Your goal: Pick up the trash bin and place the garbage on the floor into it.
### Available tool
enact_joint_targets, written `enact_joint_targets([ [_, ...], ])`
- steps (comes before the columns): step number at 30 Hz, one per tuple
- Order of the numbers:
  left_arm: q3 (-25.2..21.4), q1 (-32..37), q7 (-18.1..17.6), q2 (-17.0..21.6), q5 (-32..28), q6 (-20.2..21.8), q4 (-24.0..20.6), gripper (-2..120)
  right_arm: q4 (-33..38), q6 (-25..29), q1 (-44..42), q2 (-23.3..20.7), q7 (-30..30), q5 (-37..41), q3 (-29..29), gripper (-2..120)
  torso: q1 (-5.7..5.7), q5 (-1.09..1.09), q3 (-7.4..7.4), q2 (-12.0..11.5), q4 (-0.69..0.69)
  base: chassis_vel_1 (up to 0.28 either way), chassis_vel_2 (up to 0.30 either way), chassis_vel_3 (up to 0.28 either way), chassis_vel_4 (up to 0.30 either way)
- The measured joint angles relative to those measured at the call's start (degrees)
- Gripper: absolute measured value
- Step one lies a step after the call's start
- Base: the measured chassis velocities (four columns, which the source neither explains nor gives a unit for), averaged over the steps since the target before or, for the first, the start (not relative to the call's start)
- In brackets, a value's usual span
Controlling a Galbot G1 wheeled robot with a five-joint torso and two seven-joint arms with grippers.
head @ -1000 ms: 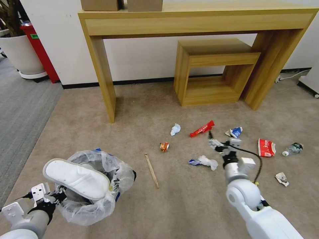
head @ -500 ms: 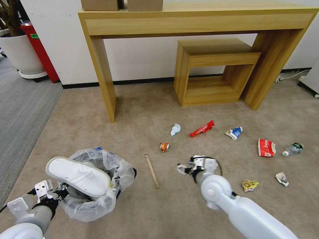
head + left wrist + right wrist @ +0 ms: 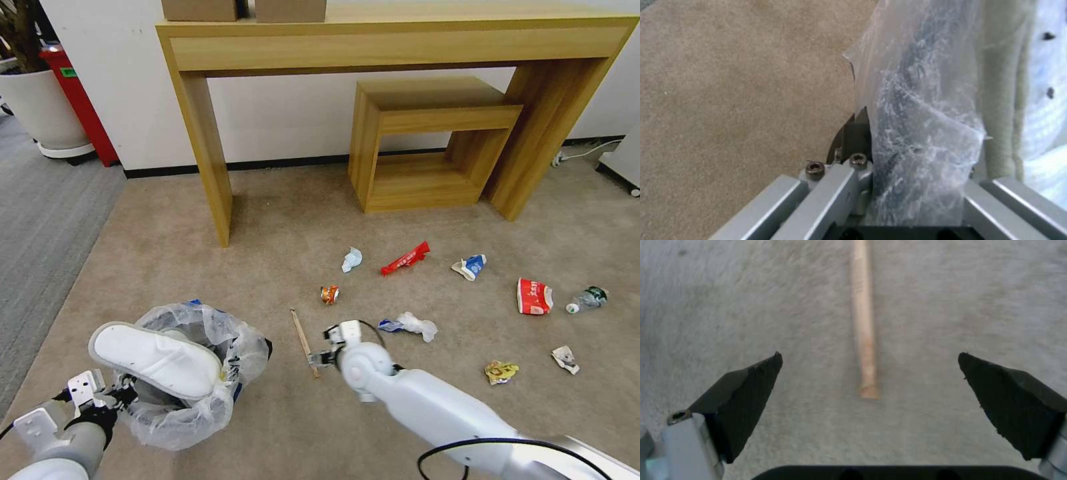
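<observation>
The right gripper (image 3: 869, 361) hangs low over the floor (image 3: 267, 227) with its jaws wide apart. The near end of the wooden stick (image 3: 863, 320) lies between them, touching neither. The left gripper (image 3: 100, 393) has its jaws pinched on the rim of the trash bin (image 3: 200, 373), with the bag between them. A white slipper (image 3: 157, 360) sticks out of the top. I cannot read the writing on the wrappers.

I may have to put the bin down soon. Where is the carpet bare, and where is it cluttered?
Bare carpet lies between the bin and the tall table's leg, and nearer than the stick. Litter crowds the floor from the stick to the bottle.
</observation>
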Motion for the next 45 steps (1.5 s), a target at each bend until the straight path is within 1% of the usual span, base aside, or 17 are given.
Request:
enact_joint_targets([
  [1, 0.0, 0.0, 0.0, 0.0, 0.0, 0.0, 0.0, 0, 0.0, 0.0, 0.0, 0.0, 0.0, 0.0, 0.0, 100, 0.00, 0.00, 0.00, 0.0, 0.00, 0.000, 0.000, 0.000, 0.000],
  [4, -0.2, 0.4, 0.3, -0.5, 0.4, -0.3, 0.0, 0, -3.3, 0.3, 0.1, 2.0, -0.5, -2.3, -0.3, 100, 0.00, -0.01, 0.00, 0.0, 0.00, 0.000, 0.000, 0.000, 0.000],
  [5, -0.2, 0.4, 0.3, -0.5, 0.4, -0.3, 0.0, 0, -3.3, 0.3, 0.1, 2.0, -0.5, -2.3, -0.3, 100, 0.00, -0.01, 0.00, 0.0, 0.00, 0.000, 0.000, 0.000, 0.000],
  [12, -0.2, 0.5, 0.5, -1.3, 0.9, -0.6, 0.3, 0, -9.7, 1.4, 0.3, 3.5, -3.3, -6.3, 0.2, 100, 0.00, -0.01, 0.00, 0.0, -0.01, 0.000, 0.000, 0.000, 0.000],
  [18, -0.2, 0.5, 0.5, -1.5, 0.9, -0.7, 0.3, 0, -11.9, 2.4, 0.3, 4.0, -4.8, -7.6, 0.4, 100, 0.00, 0.00, 0.00, 0.0, -0.01, 0.000, 0.000, 0.000, 0.000],
  [32, -0.3, 0.6, 0.6, -1.4, 0.9, -1.1, 0.2, 0, -15.5, 5.0, 0.3, 6.0, -5.7, -8.8, -0.7, 96, 0.00, 0.00, 0.00, 0.0, -0.01, 0.000, 0.000, 0.000, 0.000],
  [37, -0.2, 0.6, 0.6, -1.2, 0.8, -1.1, 0.2, 0, -18.2, 6.4, 0.5, 7.0, -7.1, -10.0, -1.1, 89, 0.00, 0.00, 0.00, 0.0, -0.01, 0.000, 0.000, 0.000, 0.000],
  [45, -0.2, 0.4, 0.6, -0.9, 0.7, -1.1, 0.3, 0, -21.1, 7.8, 0.5, 8.3, -8.0, -11.3, -1.7, 87, 0.00, 0.00, 0.00, 0.0, -0.01, 0.000, 0.000, 0.000, 0.000],
])
